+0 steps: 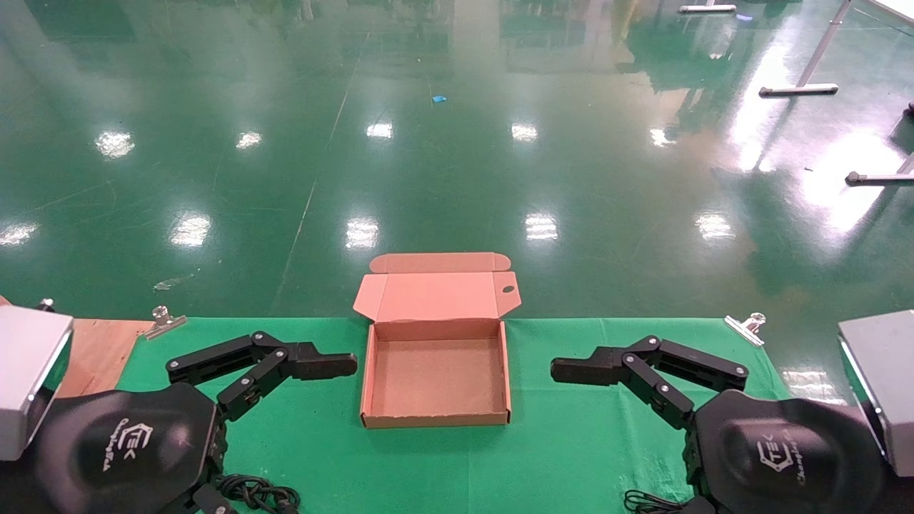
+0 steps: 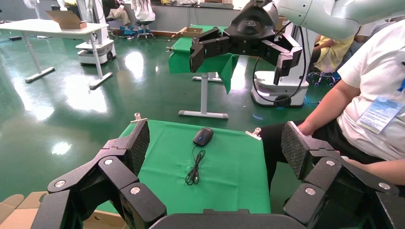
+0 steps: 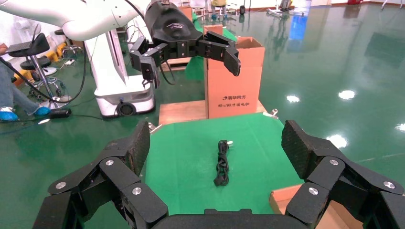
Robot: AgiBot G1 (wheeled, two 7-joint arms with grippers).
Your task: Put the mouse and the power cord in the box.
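**Box open at mid-table, both grippers empty**

Box [image 1: 435, 375], shallow brown cardboard with its tuck-flap lid folded back, sits on the green cloth [image 1: 571, 442] between the two arms. The mouse [image 2: 203, 136], a smooth black oval trailing a thin bundled wire, lies on the cloth at the right end. The power cord [image 3: 222, 162], a thicker black bundle, lies at the left end. The left gripper [image 1: 303, 368] and right gripper [image 1: 603, 371] flank the box, fingers spread wide, holding nothing.

Your box [image 1: 435, 378] sits open and empty midway between both sets of jaws, lid tipped back. Mouse [image 2: 203, 136] lies beyond the left jaws, its cable bundled nearer them. Power cord [image 3: 222, 162] lies coiled lengthwise beyond the right jaws.
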